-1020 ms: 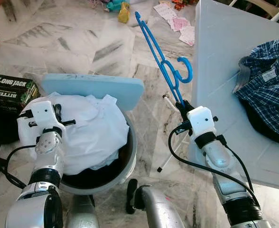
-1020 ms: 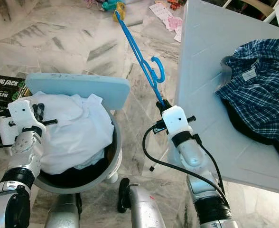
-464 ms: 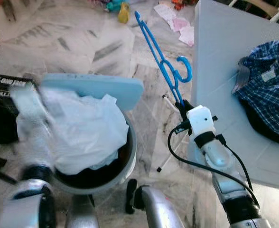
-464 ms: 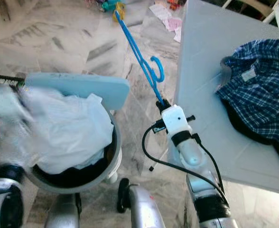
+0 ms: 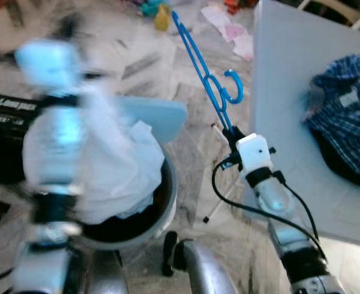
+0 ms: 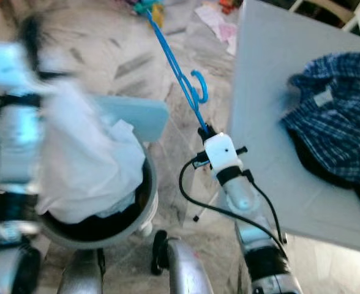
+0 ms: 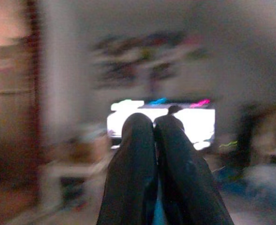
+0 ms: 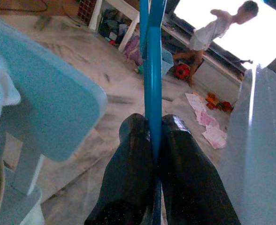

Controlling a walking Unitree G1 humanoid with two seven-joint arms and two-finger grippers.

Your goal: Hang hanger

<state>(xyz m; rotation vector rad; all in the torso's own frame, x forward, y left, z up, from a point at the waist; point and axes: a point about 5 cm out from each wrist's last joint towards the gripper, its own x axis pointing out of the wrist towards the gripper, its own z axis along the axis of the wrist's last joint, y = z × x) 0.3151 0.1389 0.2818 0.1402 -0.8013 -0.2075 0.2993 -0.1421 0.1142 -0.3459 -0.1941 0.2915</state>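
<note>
1. Nearest, at bottom right: right arm reaching forward beside the tabletop (image 5: 278, 73) edge, black cable looping off its wrist.
2. Right tool (image 8: 156, 136) pressed together on the blue hanger (image 5: 206, 82), pinching the lower end of its bar between both black fingers (image 8: 133, 154).
3. From that grip, hanger rising up and away to the robot's left over the marble floor (image 5: 137, 55), hook (image 5: 234, 86) curling toward the tabletop, far tip near the scattered toys.
4. Left of the grip: round bin (image 5: 161, 208) heaped with white cloth (image 5: 116, 165), pale blue board (image 5: 161, 116) standing at its far rim.
5. Left arm raised in front of the bin, heavily blurred; left tool (image 7: 155, 123) closed, fingertips touching, nothing visibly between them.
6. On the tabletop, well apart from the hanger: crumpled blue plaid shirt (image 5: 345, 116).
7. Farther off: pink papers (image 5: 232, 27) on the floor; small person (image 8: 213, 28) by a bright opening in the right wrist view.
</note>
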